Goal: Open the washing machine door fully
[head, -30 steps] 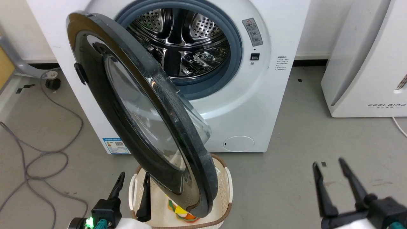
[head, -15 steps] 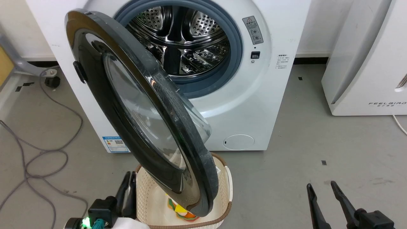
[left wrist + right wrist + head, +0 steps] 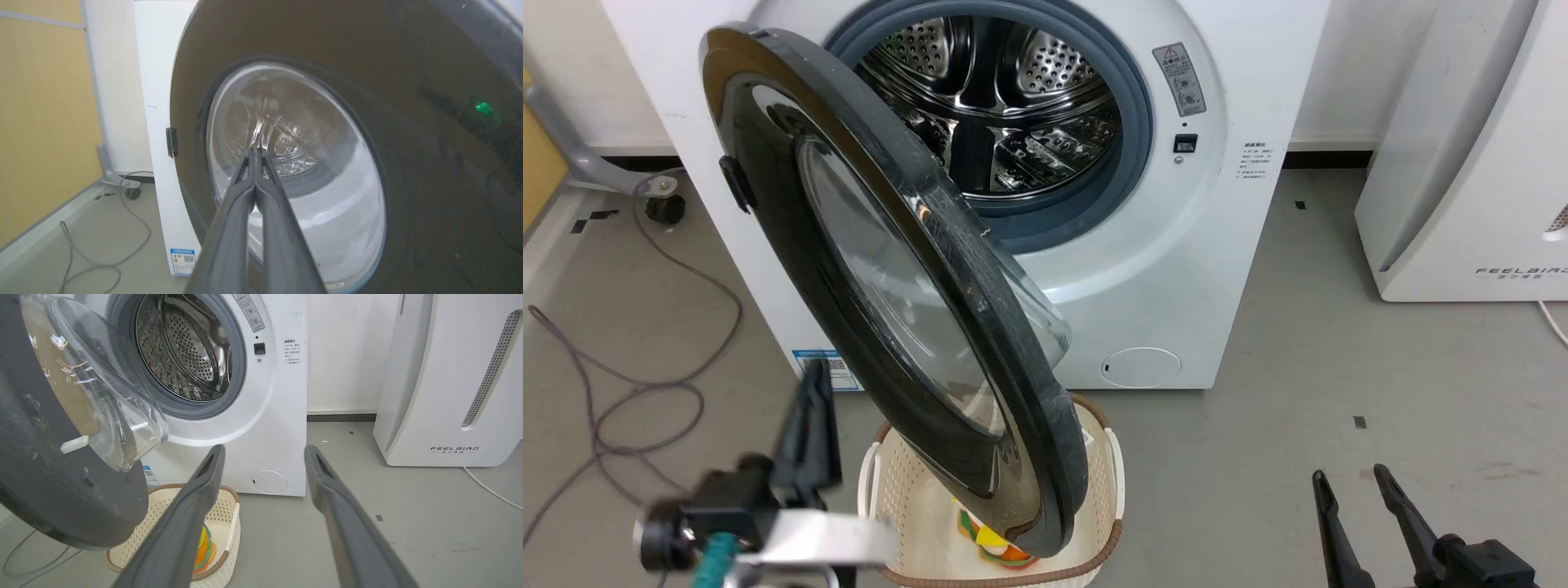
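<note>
The door (image 3: 882, 294) is swung half open, outer face turned left. The left gripper (image 3: 814, 380) is pressed closed, empty; the right gripper (image 3: 1347, 475) is spread wide, empty.

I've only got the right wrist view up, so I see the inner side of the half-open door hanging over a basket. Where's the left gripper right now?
Observer: The left gripper is on the outer, glossy side of the washing machine door, just left of the basket in the head view.
Operator: Open or shut?
Observer: Shut. The left wrist view shows its fingers pressed together with nothing between them.
Operator: What's it aimed at?
Observer: Its tips line up with the door's glass window. I can't tell whether they touch it.
</note>
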Available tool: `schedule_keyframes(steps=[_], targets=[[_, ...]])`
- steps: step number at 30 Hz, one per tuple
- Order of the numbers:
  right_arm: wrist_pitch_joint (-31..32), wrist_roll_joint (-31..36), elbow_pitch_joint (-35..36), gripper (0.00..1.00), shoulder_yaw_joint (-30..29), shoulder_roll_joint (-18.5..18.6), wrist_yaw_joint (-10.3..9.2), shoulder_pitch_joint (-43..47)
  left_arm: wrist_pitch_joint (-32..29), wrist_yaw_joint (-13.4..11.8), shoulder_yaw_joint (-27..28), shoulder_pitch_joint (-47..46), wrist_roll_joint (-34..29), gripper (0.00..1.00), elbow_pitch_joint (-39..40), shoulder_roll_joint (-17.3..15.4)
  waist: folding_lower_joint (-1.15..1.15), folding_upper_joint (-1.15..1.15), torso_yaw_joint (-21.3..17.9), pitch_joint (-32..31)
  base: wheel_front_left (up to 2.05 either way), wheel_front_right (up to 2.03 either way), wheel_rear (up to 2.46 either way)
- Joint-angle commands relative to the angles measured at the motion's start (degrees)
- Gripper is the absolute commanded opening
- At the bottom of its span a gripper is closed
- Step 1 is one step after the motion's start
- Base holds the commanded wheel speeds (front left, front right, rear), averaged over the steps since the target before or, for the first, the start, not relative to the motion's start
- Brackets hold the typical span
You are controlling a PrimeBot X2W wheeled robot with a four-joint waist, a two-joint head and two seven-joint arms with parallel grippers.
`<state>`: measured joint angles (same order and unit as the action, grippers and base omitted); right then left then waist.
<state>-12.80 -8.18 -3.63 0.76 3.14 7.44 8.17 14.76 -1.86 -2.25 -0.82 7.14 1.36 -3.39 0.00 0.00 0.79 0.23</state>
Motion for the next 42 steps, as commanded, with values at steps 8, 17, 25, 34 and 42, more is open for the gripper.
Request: schedule_keyframes(steps=[8,17,25,34,42], targets=[[-0.48,-0.18,-0.35,1.00,-0.51,-0.26,0.05,-0.70,0.24,-0.36,-0.83,-6.40,-0.83,0.00,17.40,0.15,0.00,0.00,0.39,-0.21,0.00,0.00,0.00],[-0.53,-0.47,-0.53,1.00,-0.26,-0.26,0.05,-0.54,-3.10,1.13,-14.19,-11.49,2.14,0.00,27.21,0.44,0.00,0.00,-0.07,-0.29,0.00,0.00,0.00],[-0.50,-0.90,-0.99,1.00,-0.01,-0.26,0.05,-0.20,-11.19,-0.09,-29.92,-11.34,7.85,0.00,24.38,0.50,0.00,0.00,-0.48,-0.21,0.00,0.00,0.00],[-0.31,-1.20,-1.27,1.00,-0.03,-0.26,0.05,0.04,-20.24,0.38,-40.14,-6.63,11.36,0.00,18.22,-0.07,0.00,0.00,-0.37,-0.09,0.00,0.00,0.00],[-0.28,-1.35,-1.50,1.00,0.29,-0.26,0.05,-0.27,-20.70,-0.36,-40.38,-7.62,10.94,0.00,8.82,-0.63,0.00,0.00,-0.24,0.38,0.00,0.00,0.00]])
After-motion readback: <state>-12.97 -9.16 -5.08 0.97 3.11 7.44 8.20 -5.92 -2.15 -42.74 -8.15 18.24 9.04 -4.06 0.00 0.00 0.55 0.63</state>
